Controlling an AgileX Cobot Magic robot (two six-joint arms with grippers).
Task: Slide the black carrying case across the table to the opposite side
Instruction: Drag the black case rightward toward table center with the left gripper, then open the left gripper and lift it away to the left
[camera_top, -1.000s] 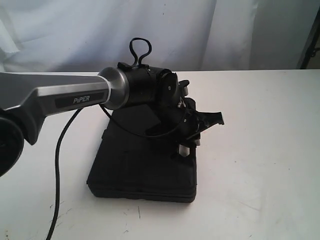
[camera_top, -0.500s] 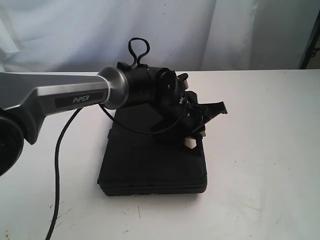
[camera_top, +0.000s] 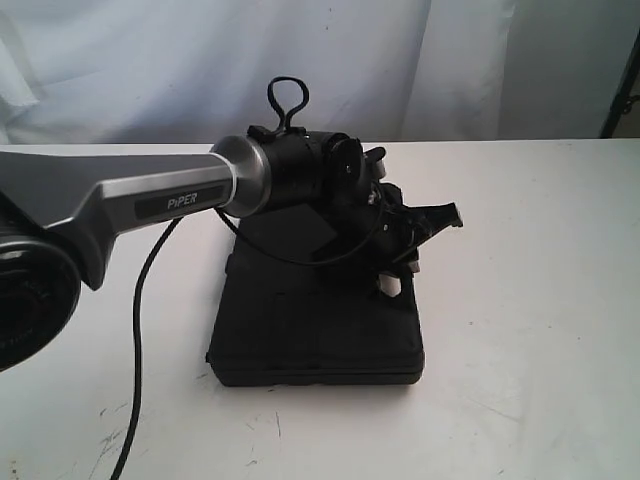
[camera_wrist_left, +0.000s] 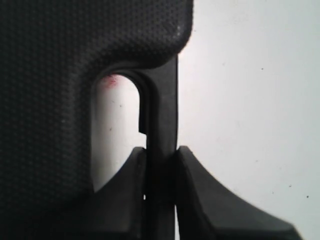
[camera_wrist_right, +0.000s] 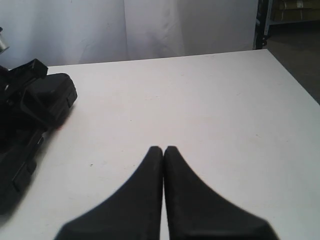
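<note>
The matte black case (camera_top: 315, 330) lies flat on the white table (camera_top: 530, 300), a little left of the middle. My left gripper (camera_top: 392, 284) reaches down at the case's right edge. In the left wrist view the left gripper (camera_wrist_left: 161, 150) is shut on the thin handle bar (camera_wrist_left: 162, 110) beside the cut-out slot of the case (camera_wrist_left: 50, 75). A tiny red speck (camera_wrist_left: 111, 81) on the table shows through the slot. My right gripper (camera_wrist_right: 163, 148) hovers over bare table (camera_wrist_right: 200, 100), shut on nothing; it does not show in the exterior view.
A black cable (camera_top: 140, 330) hangs from the left arm (camera_top: 150, 195) to the table's front left. White cloth (camera_top: 350, 60) hangs behind the table. The table's edge (camera_wrist_right: 295, 85) falls away to a dark floor. The case (camera_wrist_right: 15, 170) and left wrist (camera_wrist_right: 40, 95) sit beside the right gripper.
The case has slid to the right across the table with the left gripper clamped on its handle, and it has turned slightly. The left arm has followed rightward.
</note>
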